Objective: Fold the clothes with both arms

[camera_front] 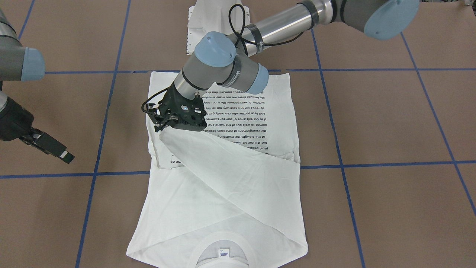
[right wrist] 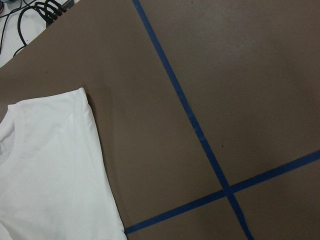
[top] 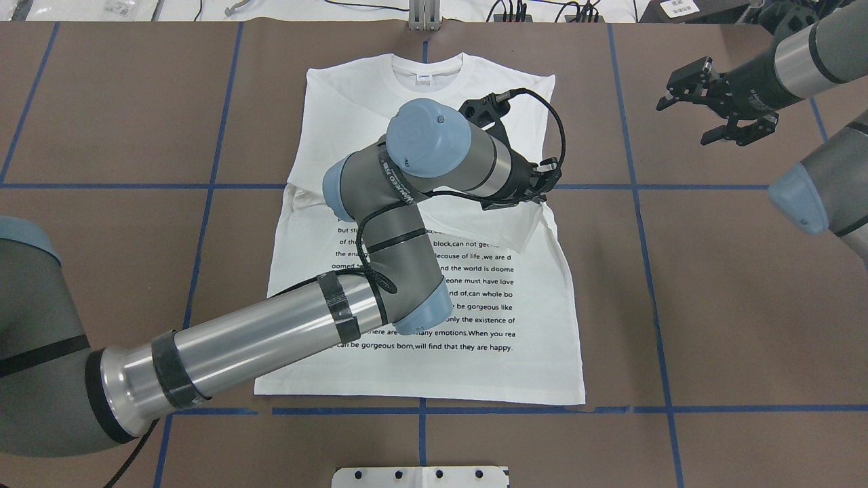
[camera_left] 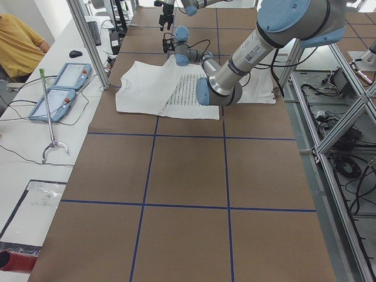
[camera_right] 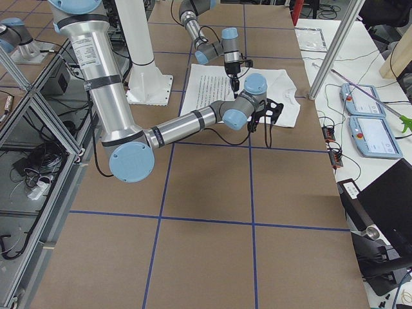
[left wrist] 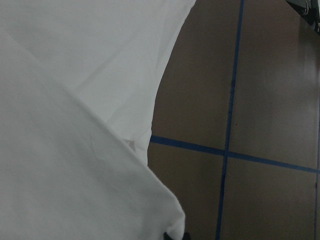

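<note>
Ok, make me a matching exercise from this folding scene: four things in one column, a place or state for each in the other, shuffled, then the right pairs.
Things
1. left gripper
2. right gripper
3. collar label
4. pedestal base

Places or states
A. open, above the bare brown table, off to one side of the garment
B. at the table's edge on the robot's side
C. shut on a fold of the shirt, pulled across the printed text
D. at the shirt's end farthest from the robot

Pairs: 1-C, 2-A, 3-D, 4-B
</note>
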`<action>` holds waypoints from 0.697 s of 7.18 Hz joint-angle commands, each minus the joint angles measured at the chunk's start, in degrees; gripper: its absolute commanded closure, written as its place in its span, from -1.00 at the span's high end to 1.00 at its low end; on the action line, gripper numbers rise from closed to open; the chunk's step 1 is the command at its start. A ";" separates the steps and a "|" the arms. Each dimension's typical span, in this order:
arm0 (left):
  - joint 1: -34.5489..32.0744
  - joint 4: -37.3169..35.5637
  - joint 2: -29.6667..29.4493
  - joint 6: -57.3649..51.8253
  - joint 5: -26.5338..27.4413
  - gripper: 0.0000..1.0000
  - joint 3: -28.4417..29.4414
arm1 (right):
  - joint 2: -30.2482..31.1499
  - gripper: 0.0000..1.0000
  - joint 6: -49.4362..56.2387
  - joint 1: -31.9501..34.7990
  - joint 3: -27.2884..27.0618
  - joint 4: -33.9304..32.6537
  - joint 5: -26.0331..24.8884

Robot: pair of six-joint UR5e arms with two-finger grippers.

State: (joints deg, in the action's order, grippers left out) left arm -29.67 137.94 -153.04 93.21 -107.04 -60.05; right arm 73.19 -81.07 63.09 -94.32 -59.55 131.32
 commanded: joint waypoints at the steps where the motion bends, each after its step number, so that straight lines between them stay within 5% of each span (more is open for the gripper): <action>1: 0.40 0.67 -0.50 0.21 0.95 0.60 1.95 | 0.11 0.99 -0.05 0.02 0.18 0.05 -0.36; 2: 0.32 0.75 -0.50 0.82 1.04 0.83 1.70 | -0.42 1.00 -1.01 -0.68 0.27 -0.04 -1.32; 3: -0.21 0.14 -0.33 1.96 1.04 0.85 1.26 | -0.68 1.00 -2.06 -2.25 -0.42 -0.04 -2.98; 5: -2.31 -2.04 11.55 -0.73 -0.10 0.79 -11.06 | 2.28 1.00 -10.12 -10.56 -7.41 -0.22 -9.11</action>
State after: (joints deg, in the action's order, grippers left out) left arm -30.78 137.33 -148.62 94.24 -106.60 -63.89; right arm 73.49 -86.80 57.63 -97.45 -59.64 126.08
